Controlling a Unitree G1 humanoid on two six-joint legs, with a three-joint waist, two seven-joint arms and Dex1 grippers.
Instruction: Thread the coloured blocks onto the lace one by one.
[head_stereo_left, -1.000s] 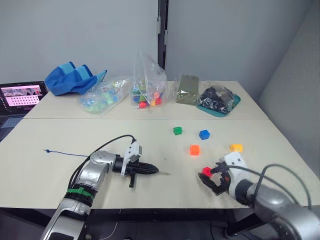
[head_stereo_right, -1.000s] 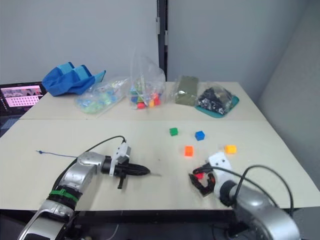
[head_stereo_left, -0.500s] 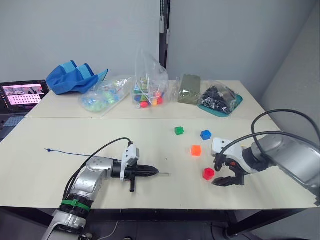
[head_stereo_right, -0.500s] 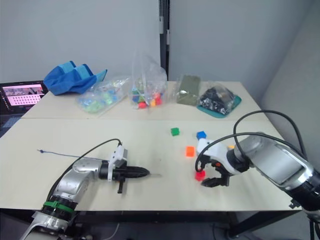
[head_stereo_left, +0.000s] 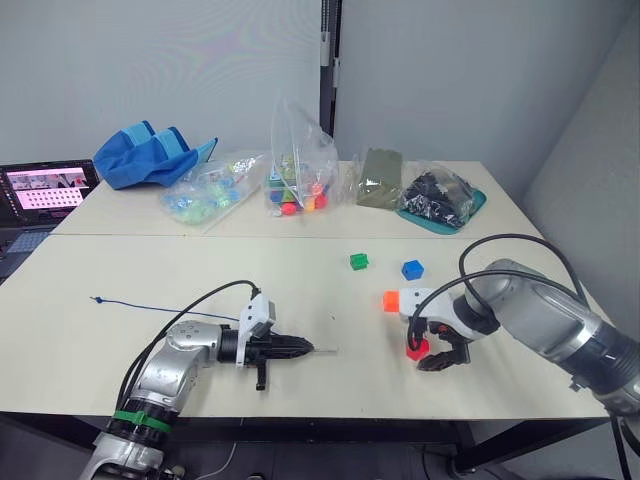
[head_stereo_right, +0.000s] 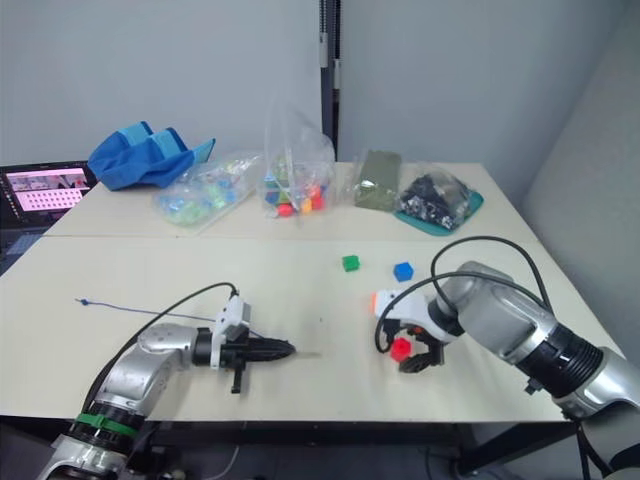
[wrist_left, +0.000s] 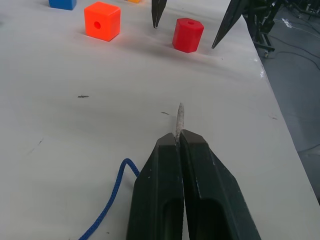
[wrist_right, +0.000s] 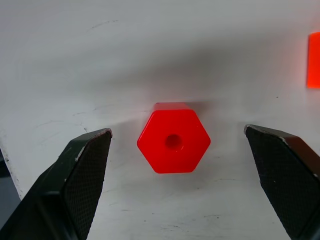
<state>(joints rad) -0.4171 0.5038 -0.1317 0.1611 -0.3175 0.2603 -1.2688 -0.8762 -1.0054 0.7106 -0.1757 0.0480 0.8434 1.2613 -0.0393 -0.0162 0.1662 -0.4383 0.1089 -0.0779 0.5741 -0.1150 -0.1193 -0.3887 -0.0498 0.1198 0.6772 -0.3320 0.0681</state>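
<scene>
Nearest the table's front edge, the left gripper (wrist_left: 179, 137) lay low and level over the pale tabletop (head_stereo_left: 150, 280), its two black fingers clenched on the stiff pale tip of the thin dark blue lace (wrist_left: 179, 116). The tip pointed toward the small red plastic hexagonal block (wrist_right: 173, 144), and the cord trailed back across the table to its knotted end (head_stereo_left: 93, 299).

The right gripper (wrist_right: 175, 175) was bent down at the wrist over that red block, fingers spread wide, one on each side, touching nothing.

Just beyond stood the orange plastic cube (head_stereo_left: 390, 301), then the blue cube (head_stereo_left: 411, 269) and green cube (head_stereo_left: 358, 261) side by side.

Along the far edge sat the containers: a tall clear plastic bag (head_stereo_left: 297, 165) holding mixed colourful pieces, a flatter clear bag (head_stereo_left: 208, 190) with blue and green bits, and a teal tray (head_stereo_left: 470, 206) carrying a bag of black parts. A blue cloth bag (head_stereo_left: 148, 157) lay further toward the robot's left.
</scene>
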